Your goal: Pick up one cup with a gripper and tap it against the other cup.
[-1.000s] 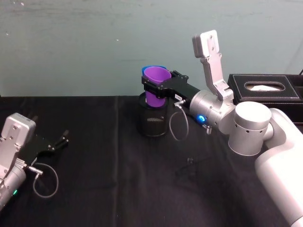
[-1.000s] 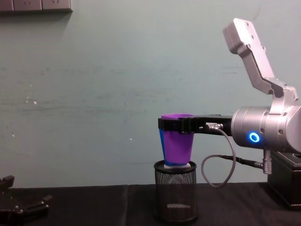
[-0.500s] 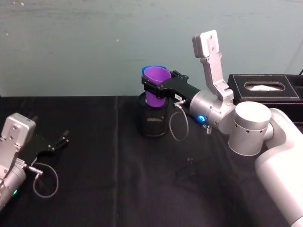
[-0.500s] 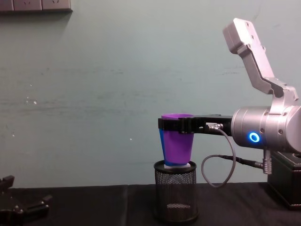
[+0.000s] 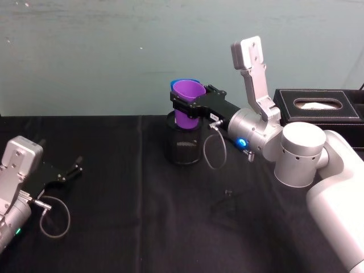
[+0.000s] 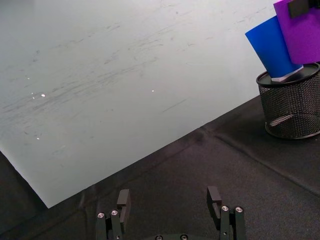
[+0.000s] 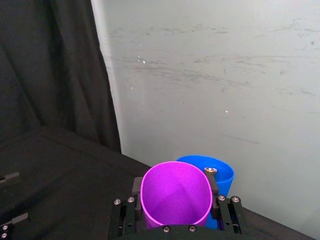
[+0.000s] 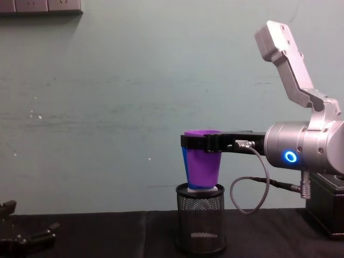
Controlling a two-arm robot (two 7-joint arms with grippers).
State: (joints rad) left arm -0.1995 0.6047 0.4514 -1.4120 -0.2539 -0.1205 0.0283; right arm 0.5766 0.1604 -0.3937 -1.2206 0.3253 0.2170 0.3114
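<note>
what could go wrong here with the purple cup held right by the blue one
1. The blue cup stands propped in the mesh holder; a hard tap may tip it or the holder.
2. The right gripper squeezes the purple cup near its rim, so the thin plastic may deform or slip.

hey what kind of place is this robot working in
Probably a lab or test bench, not a home: a table draped in black cloth against a bare teal wall, the right gripper holding a purple cup beside a blue cup over a mesh holder.
</note>
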